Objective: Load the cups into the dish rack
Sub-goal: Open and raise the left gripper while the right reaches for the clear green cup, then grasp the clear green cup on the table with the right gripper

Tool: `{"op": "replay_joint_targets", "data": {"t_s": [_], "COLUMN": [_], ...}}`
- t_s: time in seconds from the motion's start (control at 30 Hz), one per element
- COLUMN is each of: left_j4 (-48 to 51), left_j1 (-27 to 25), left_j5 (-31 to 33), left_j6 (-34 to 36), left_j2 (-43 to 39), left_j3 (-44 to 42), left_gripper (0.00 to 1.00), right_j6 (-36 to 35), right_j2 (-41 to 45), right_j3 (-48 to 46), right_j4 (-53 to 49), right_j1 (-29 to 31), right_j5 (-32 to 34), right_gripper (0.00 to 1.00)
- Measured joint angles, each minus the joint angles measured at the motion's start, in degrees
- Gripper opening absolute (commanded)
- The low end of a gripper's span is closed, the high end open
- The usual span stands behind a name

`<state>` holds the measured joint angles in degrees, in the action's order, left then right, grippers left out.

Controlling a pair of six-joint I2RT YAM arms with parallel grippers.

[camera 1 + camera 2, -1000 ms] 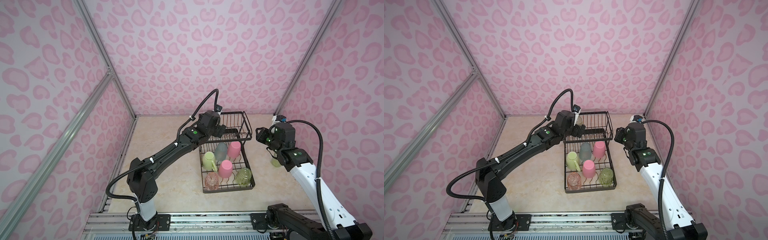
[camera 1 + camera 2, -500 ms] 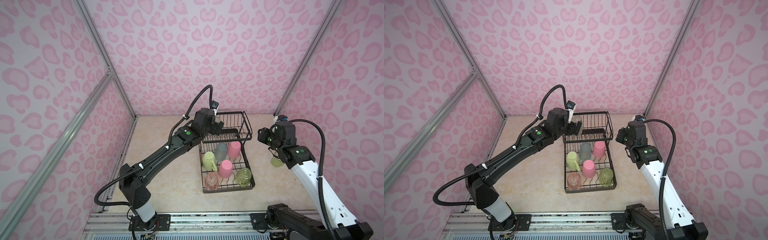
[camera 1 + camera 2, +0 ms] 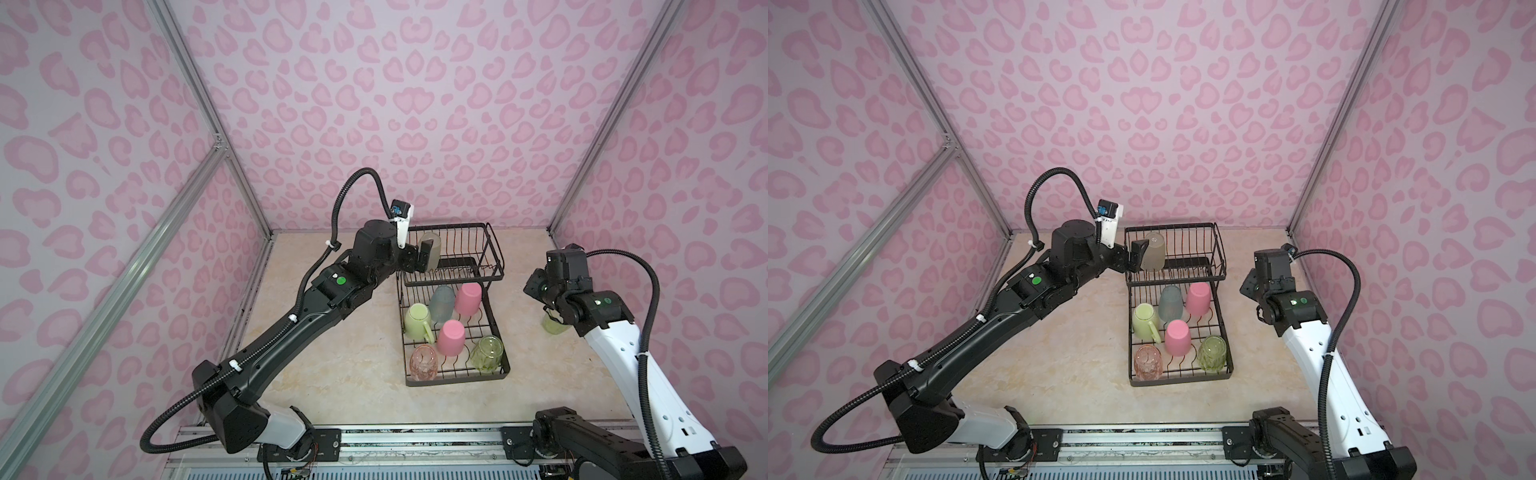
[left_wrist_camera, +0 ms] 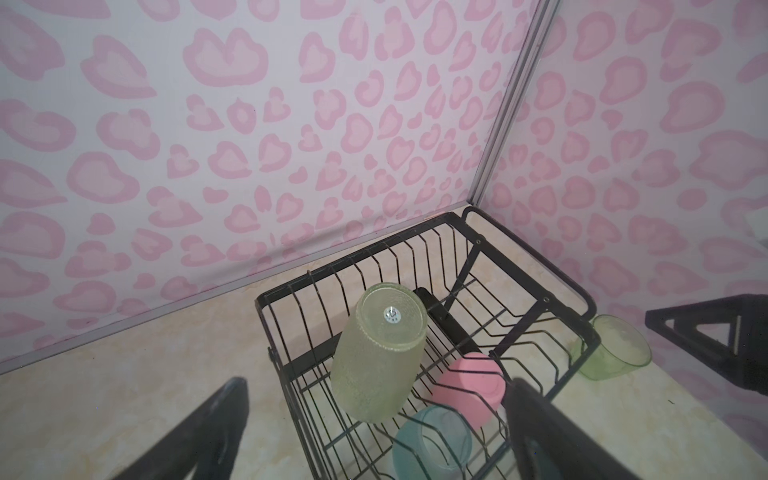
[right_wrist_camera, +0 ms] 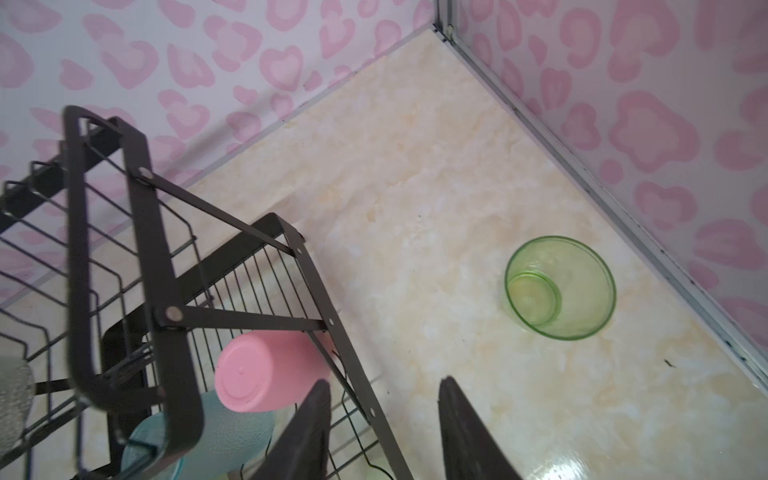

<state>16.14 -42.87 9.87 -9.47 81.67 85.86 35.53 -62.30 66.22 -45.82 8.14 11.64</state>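
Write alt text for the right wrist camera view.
A clear green glass stands mouth-up, alone on the pale marble-look tabletop near the wall corner. The right gripper, open and empty, hangs apart from it. Beside them, the black wire dish rack holds a pink tumbler and a teal tumbler.

Bright, even light; wrist views softer

Both top views are sharp and evenly lit from above. Shadows on the floor (image 3: 353, 365) are faint, and the walls (image 3: 415, 83) dim slightly toward the corners. In the right wrist view the near bars of the rack (image 5: 79, 249) smear with blur, and pale glare lies on the floor at one edge. The left wrist view is soft in its nearest foreground.
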Motion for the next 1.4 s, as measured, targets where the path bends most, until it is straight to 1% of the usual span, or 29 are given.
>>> {"op": "replay_joint_targets", "data": {"t_s": [0.07,0.13,0.33,0.53,0.63,0.8,1.07,1.23,1.4], "left_j4": [0.1,0.0,1.9,4.9,5.1,5.6,5.5,5.1,4.7], "left_j1": [0.2,0.5,1.1,1.1,1.4,1.9,3.4,4.1,4.3], "left_j5": [-1.1,-2.6,-6.9,-10.6,-12.7,-15.1,-18.5,-19.9,-21.3], "left_j6": [-1.0,-1.0,-0.6,2.1,3.3,5.1,7.1,7.5,7.5], "left_j2": [-1.6,-3.3,-6.3,-12.3,-15.4,-17.4,-19.0,-19.2,-19.2], "left_j3": [-1.7,-3.5,-5.7,-8.2,-11.6,-14.8,-17.5,-17.9,-17.9], "left_gripper": [0.98,0.98,0.98,0.96,0.96,0.96,0.96,0.96,0.96], "right_j6": [0.9,0.9,1.3,1.3,1.2,1.1,1.4,1.2,1.1], "right_j2": [0.5,1.2,-0.2,-4.1,-6.6,-11.1,-17.9,-23.0,-25.8], "right_j3": [-1.0,-2.2,-3.8,-3.8,-3.4,-2.8,-1.9,-1.4,-2.0], "right_j4": [-1.2,-2.1,-2.4,-1.7,-1.3,-0.3,1.2,2.3,4.7], "right_j1": [-1.8,-5.0,-14.2,-18.4,-19.5,-20.3,-22.6,-24.1,-25.2], "right_j5": [0.2,-0.3,-5.3,-8.7,-9.4,-11.2,-12.3,-13.9,-15.1], "right_gripper": [0.43,0.43,0.43,0.42,0.42,0.41,0.39,0.4,0.39]}}
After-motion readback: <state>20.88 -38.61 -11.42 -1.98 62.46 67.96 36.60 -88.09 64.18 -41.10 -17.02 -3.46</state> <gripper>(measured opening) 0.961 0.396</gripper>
